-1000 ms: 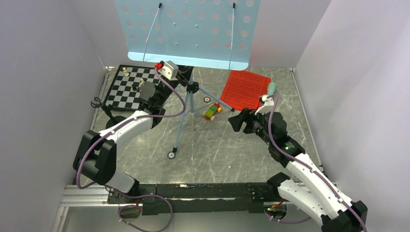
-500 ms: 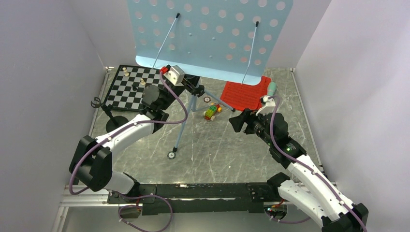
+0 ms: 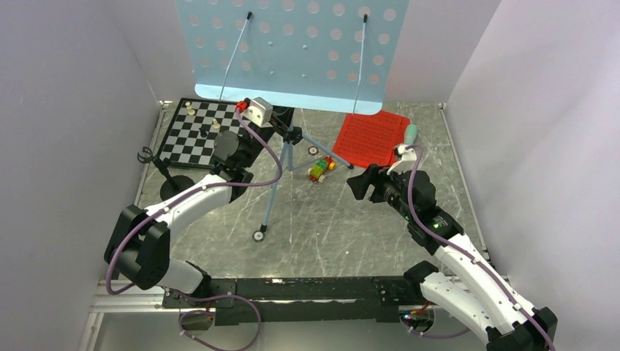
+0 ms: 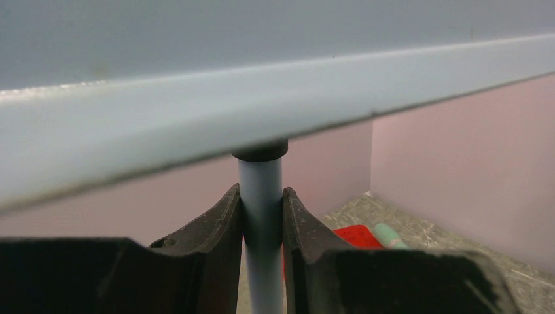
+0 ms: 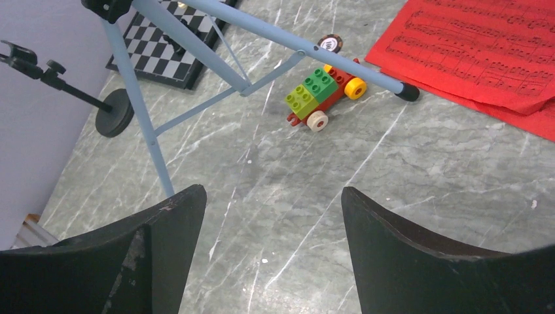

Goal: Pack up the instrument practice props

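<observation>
L fingers (image 4: 219, 239) are gripping the music stand (image 3: 292, 51) pole just under its shelf, tripod standing mid-counter (image 3: 329, 227). R fingers (image 5: 419, 248) are hanging wide apart, empty, nr red pages (image 3: 371, 137).

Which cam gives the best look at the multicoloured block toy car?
Right wrist: the multicoloured block toy car sits close, green bricks, yellow and white wheels. Top external shows the toy small; left wrist doesn't show it.
</observation>
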